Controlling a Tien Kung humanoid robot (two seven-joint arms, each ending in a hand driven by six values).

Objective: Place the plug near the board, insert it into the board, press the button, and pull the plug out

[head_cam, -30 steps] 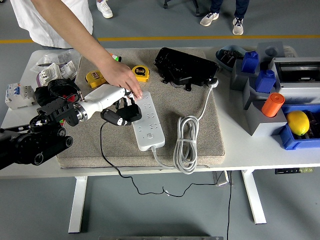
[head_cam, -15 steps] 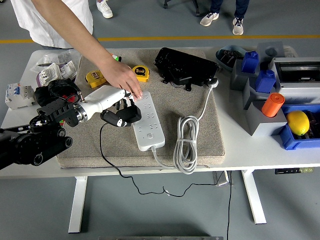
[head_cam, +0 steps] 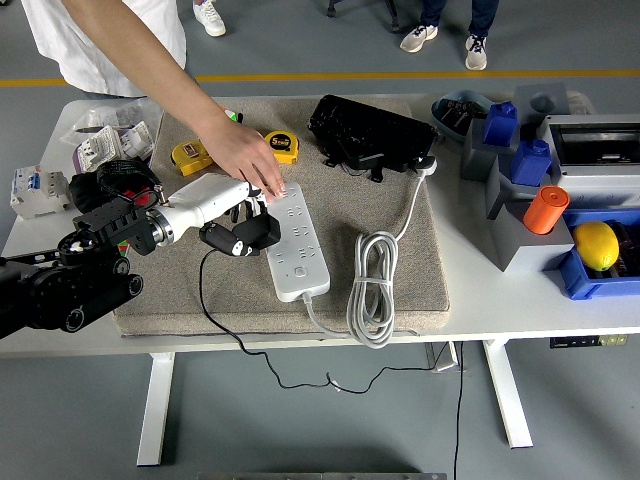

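A white rectangular power strip (head_cam: 294,243) lies on a beige mat (head_cam: 390,280) on the white table (head_cam: 470,300), its long axis running from the far side toward the near edge, leaning slightly right as it nears. The robot's left hand (head_cam: 232,218), white-shelled with dark fingers, is closed around a black plug (head_cam: 243,236) just beside the strip's left edge. A person's hand (head_cam: 245,155) reaches from the far side, fingertips pressing on the strip's far end.
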